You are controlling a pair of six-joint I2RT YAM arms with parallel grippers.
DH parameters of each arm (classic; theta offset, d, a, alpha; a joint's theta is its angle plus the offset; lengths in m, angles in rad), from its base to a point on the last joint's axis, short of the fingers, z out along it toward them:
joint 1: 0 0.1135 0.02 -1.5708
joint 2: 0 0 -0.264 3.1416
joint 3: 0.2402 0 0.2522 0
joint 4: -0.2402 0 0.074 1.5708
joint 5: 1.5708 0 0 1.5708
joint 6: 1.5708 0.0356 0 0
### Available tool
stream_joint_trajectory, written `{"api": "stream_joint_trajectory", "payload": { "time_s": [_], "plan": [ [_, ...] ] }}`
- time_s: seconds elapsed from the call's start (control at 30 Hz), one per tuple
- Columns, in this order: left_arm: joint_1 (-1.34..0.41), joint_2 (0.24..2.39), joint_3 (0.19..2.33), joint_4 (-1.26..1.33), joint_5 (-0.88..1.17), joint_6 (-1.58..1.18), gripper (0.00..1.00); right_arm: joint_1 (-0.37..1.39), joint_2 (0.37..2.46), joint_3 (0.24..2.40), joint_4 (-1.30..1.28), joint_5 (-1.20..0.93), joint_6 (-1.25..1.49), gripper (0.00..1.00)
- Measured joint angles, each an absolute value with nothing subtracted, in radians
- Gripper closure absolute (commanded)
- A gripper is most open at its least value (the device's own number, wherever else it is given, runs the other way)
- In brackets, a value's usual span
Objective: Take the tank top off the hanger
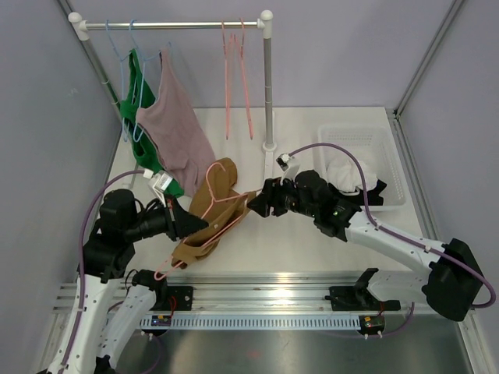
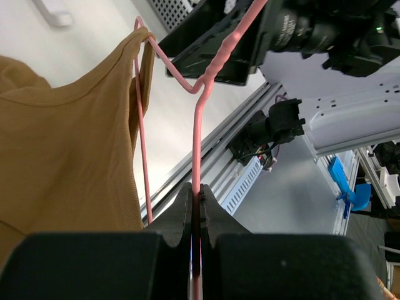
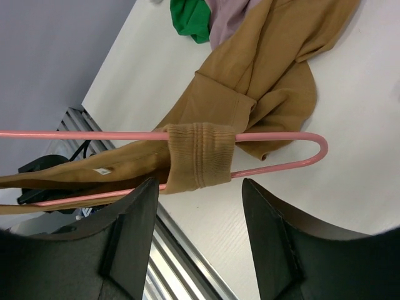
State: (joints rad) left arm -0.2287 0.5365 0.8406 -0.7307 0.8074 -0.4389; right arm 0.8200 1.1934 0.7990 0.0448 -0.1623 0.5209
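A tan tank top hangs on a pink wire hanger held low over the table's middle. My left gripper is shut on the hanger's wire; the left wrist view shows the jaws pinching the pink wire, with the tank top to their left. My right gripper is open at the hanger's right end. In the right wrist view its fingers stand on either side of the tank top's strap, which loops over the hanger's arm, and do not touch it.
A clothes rail at the back left carries a green top, a mauve top, blue hangers and empty pink hangers. Its right post stands mid-table. A white basket with clothes sits at the right.
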Motion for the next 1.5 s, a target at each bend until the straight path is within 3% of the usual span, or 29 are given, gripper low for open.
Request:
{"api": "stream_joint_trajectory", "payload": {
  "time_s": [0.17, 0.23, 0.33, 0.4, 0.43, 0.67, 0.97, 1.1, 1.27, 1.5],
  "plan": [
    [-0.244, 0.538, 0.841, -0.675, 0.827, -0.464, 1.0, 0.831, 1.252, 0.805, 0.058, -0.153, 0.519, 0.38],
    [-0.253, 0.539, 0.84, -0.67, 0.826, -0.467, 1.0, 0.833, 1.268, 0.812, 0.062, -0.15, 0.514, 0.52],
    [-0.272, 0.539, 0.839, -0.666, 0.823, -0.469, 1.0, 0.834, 1.285, 0.822, 0.066, -0.141, 0.498, 0.81],
    [-0.284, 0.54, 0.831, -0.655, 0.82, -0.469, 1.0, 0.836, 1.291, 0.83, 0.067, -0.13, 0.491, 0.85],
    [-0.289, 0.541, 0.826, -0.652, 0.817, -0.469, 1.0, 0.836, 1.291, 0.831, 0.067, -0.122, 0.488, 1.0],
    [-0.311, 0.559, 0.817, -0.653, 0.771, -0.464, 1.0, 0.838, 1.283, 0.832, 0.047, -0.029, 0.464, 1.0],
    [-0.321, 0.574, 0.817, -0.671, 0.749, -0.434, 1.0, 0.771, 1.221, 0.878, -0.162, 0.283, 0.459, 1.0],
    [-0.332, 0.566, 0.804, -0.617, 0.802, -0.459, 1.0, 0.653, 1.247, 0.925, -0.224, 0.289, 0.46, 1.0],
    [-0.348, 0.556, 0.798, -0.522, 0.848, -0.514, 1.0, 0.631, 1.242, 0.926, -0.27, 0.262, 0.456, 1.0],
    [-0.369, 0.543, 0.784, -0.286, 0.844, -0.656, 1.0, 0.627, 1.015, 0.858, -0.283, 0.097, 0.443, 1.0]
  ]
}}
